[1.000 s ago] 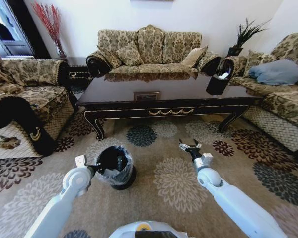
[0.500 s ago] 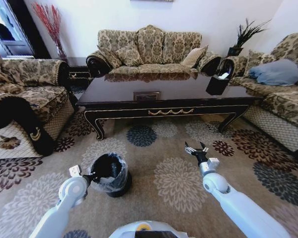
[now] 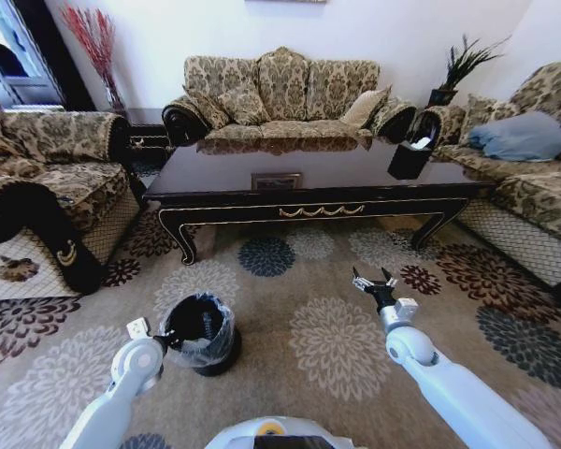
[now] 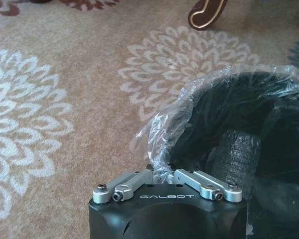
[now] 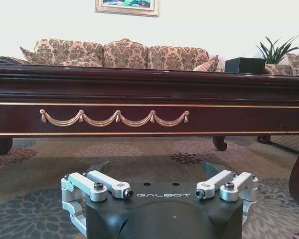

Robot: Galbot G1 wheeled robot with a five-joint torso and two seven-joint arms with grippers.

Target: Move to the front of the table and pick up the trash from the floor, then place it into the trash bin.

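Two grippers low over floor [image 3: 290, 393]: left gripper [image 3: 173, 339] clamped on trash bin [image 3: 201, 332] rim, near-left of table [image 3: 309, 201]; right gripper [image 3: 374, 281] spread wide, empty. Risk: liner tear or bin tipping if dragged by rim.

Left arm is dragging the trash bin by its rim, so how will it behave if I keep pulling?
The trash bin is small, so probably light and prone to tip. The left gripper is shut on rim and clear plastic liner; that floppy, slick film may slip. Carpet likely adds drag.
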